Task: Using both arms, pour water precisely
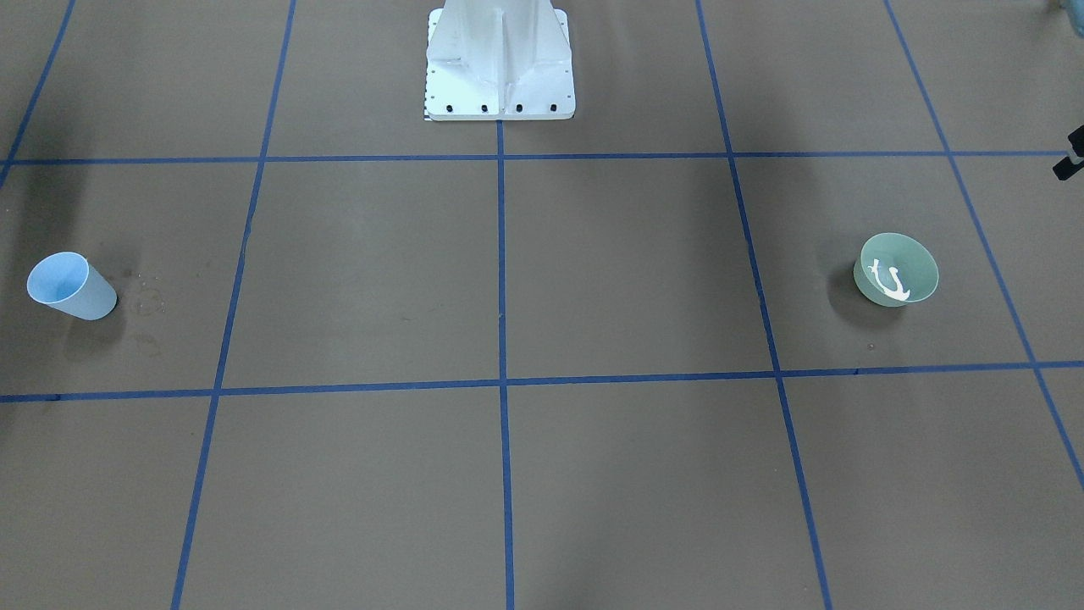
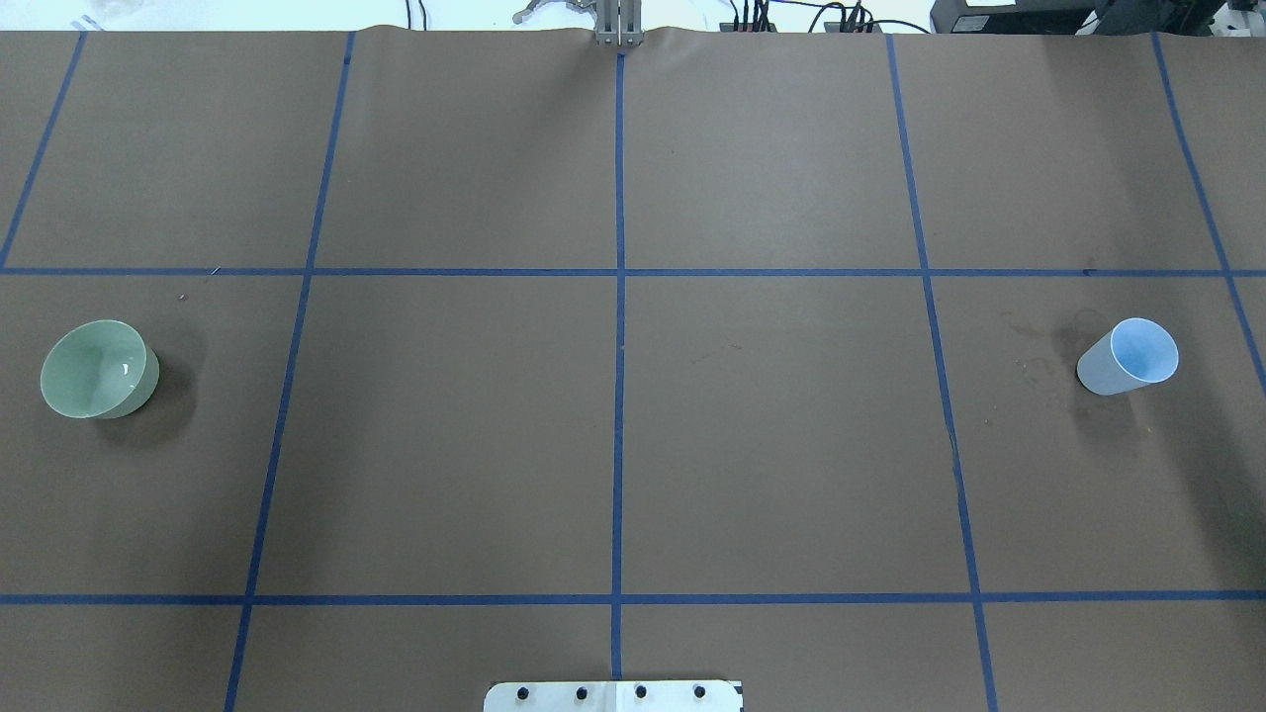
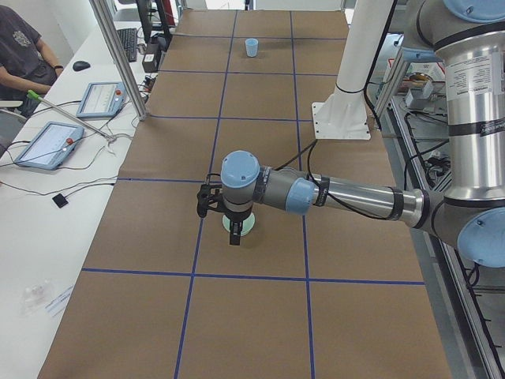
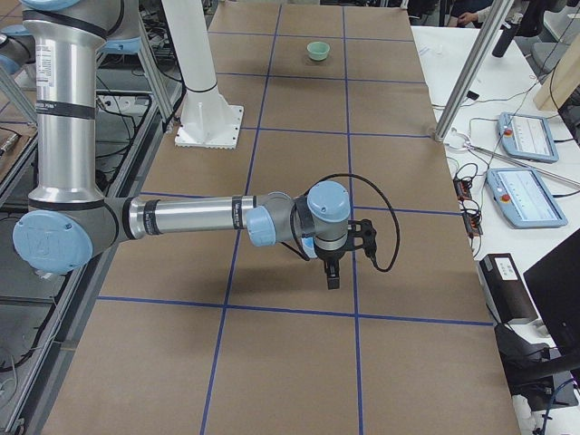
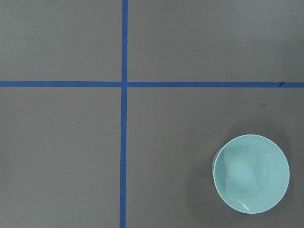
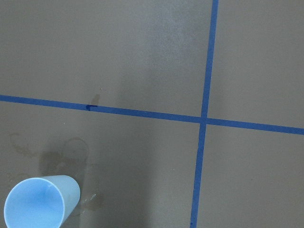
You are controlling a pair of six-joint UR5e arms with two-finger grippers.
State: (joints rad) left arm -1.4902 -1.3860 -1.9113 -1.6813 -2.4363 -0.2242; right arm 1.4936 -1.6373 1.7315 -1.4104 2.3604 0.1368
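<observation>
A pale green bowl [image 1: 919, 258] stands on the robot's left side of the table [image 2: 99, 368]. White glints in it [image 1: 891, 284] and faint ripples in the left wrist view [image 5: 251, 173] look like water. A light blue cup [image 1: 72, 286] stands upright on the robot's right side [image 2: 1130, 356] [image 6: 35, 203]; I see no water in it. My left gripper [image 3: 234, 235] hangs high over the bowl's area, and my right gripper [image 4: 332, 276] hangs high near the cup's area. Both show only in the side views, and they are open.
The white pedestal [image 1: 500, 68] stands at the robot's edge of the table. Faint wet rings [image 6: 71, 152] mark the brown mat beside the cup. Blue tape lines [image 2: 619, 297] form a grid. Side benches hold tablets [image 3: 47, 144] [image 4: 526, 136], and an operator [image 3: 20, 47] sits there.
</observation>
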